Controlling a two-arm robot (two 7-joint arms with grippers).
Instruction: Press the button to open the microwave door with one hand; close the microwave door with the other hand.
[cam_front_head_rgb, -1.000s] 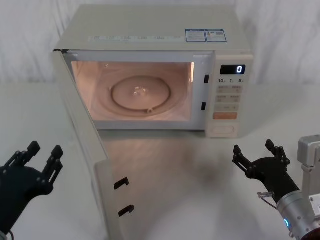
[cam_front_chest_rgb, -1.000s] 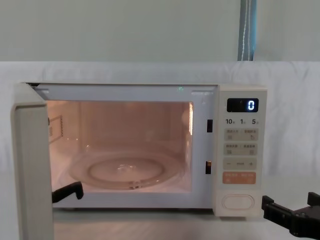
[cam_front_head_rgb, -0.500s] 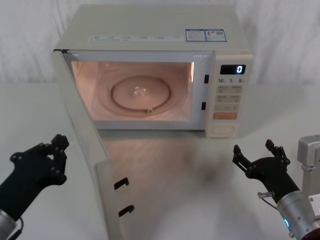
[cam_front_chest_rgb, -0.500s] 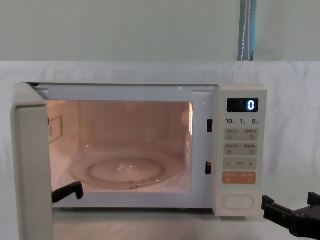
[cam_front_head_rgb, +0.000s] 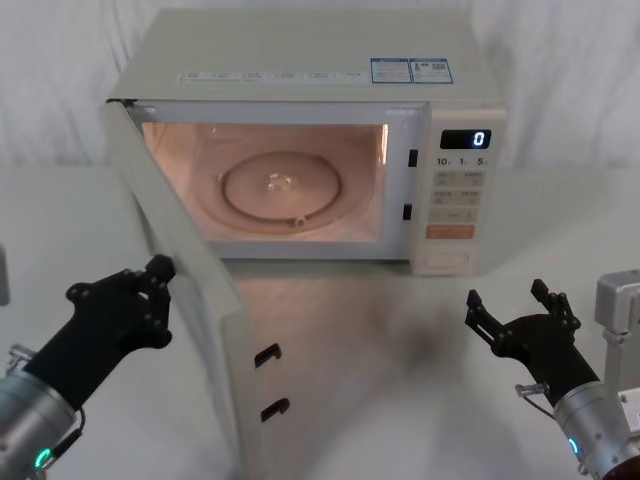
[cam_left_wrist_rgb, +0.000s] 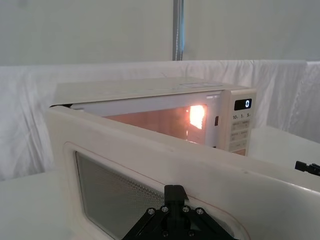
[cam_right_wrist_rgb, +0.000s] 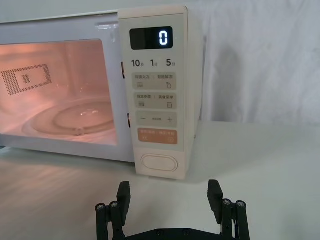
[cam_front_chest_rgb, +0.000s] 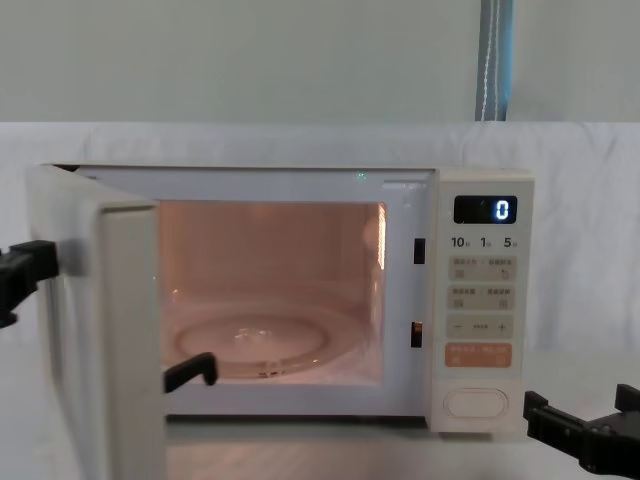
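Note:
The microwave door (cam_front_head_rgb: 190, 290) stands partly open, hinged at the left, with the lit cavity behind it. My left gripper (cam_front_head_rgb: 158, 270) is shut, and its tip touches the door's outer face near the window frame (cam_left_wrist_rgb: 150, 165). In the chest view the left gripper (cam_front_chest_rgb: 35, 262) sits just left of the door (cam_front_chest_rgb: 110, 330). The wide cream button (cam_front_head_rgb: 449, 260) is at the bottom of the control panel. My right gripper (cam_front_head_rgb: 520, 305) hovers open above the table, in front of and a little to the right of the button (cam_right_wrist_rgb: 159, 163), well short of it.
The microwave body (cam_front_head_rgb: 300, 40) stands at the back of a white table (cam_front_head_rgb: 400, 380), with white cloth behind it. The turntable (cam_front_head_rgb: 285, 188) holds nothing. An orange key (cam_right_wrist_rgb: 158, 136) sits just above the button. The display (cam_right_wrist_rgb: 151, 38) reads 0.
My left gripper has moved forward and right and closed its fingers, reaching the door's outer face. The door has swung partway toward the cavity. The right gripper has not moved.

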